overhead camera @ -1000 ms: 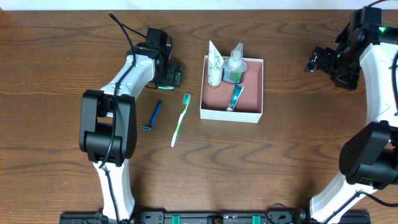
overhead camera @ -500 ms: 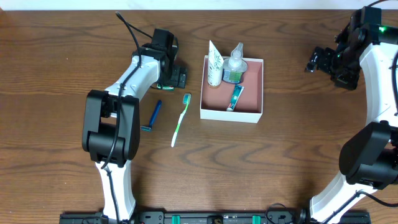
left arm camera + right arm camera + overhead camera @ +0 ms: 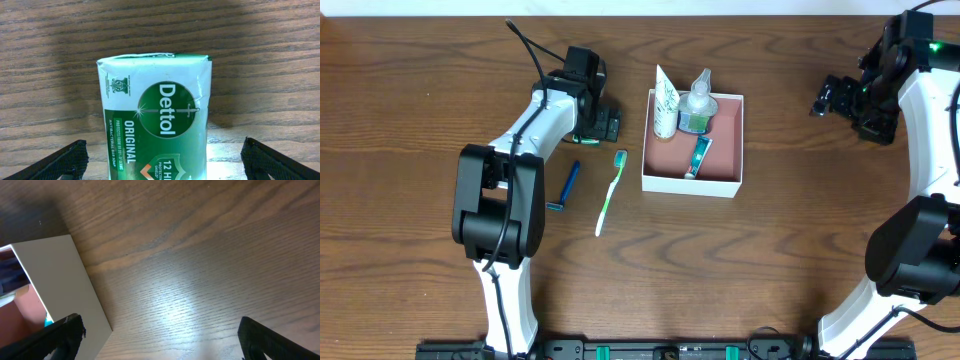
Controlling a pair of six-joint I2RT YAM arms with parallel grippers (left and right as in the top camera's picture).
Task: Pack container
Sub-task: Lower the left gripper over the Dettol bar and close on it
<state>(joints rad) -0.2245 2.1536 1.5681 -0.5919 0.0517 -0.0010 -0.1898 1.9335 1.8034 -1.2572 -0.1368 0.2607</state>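
Container (image 3: 690, 184) is set centrally on the table (image 3: 770, 260), with toiletries (image 3: 697, 157) already laid inside; packing is judged partly done. Left arm is stretched forward, the left gripper (image 3: 165, 161) spread wide astride the soap bar (image 3: 155, 100), which is not gripped and is likely wanted next. Right gripper (image 3: 832, 97) is held far right, fingers apart, empty. Toothbrush (image 3: 610, 192) and razor (image 3: 565, 187) lie loose left of the container.

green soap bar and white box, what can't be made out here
Green wrapped soap bar: left wrist view, lower end cut off by the bottom edge; overhead, mostly under the left gripper.
White square container: right wrist view, only a corner; contents cut by the left edge.
Small teal tube: overhead, label too small.
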